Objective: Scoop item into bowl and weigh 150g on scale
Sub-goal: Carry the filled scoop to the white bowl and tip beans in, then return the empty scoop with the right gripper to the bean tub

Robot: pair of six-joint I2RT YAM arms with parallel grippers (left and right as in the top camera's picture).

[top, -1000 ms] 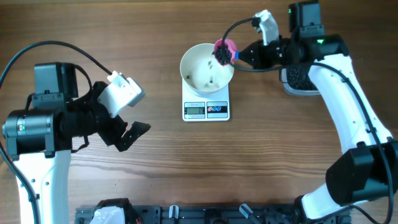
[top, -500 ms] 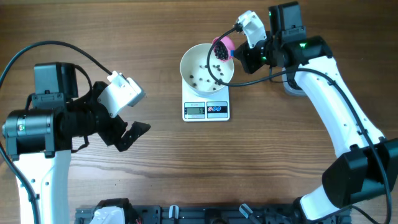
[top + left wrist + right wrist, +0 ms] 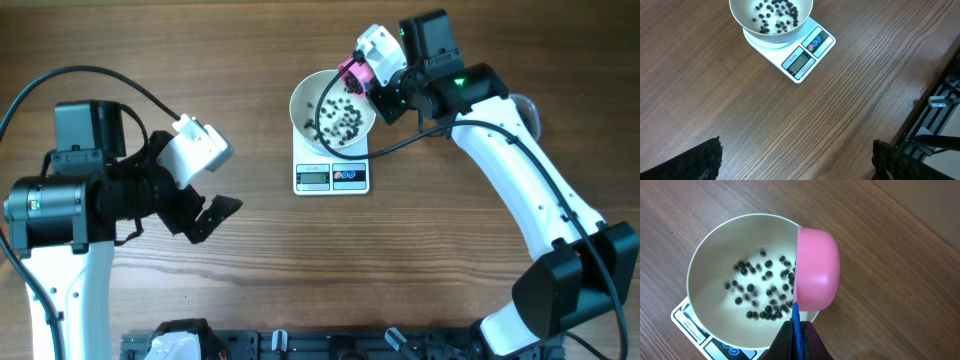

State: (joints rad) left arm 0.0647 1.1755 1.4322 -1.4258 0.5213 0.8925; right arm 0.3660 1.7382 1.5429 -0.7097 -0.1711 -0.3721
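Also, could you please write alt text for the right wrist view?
A pink scoop, held tipped on its side by the shut right gripper, hangs over the rim of a white bowl holding scattered black grains. The bowl rests on a white scale on a wooden table.

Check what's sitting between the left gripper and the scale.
Nothing: only bare table lies between the open left gripper and the scale. Both the left wrist and overhead views show it.
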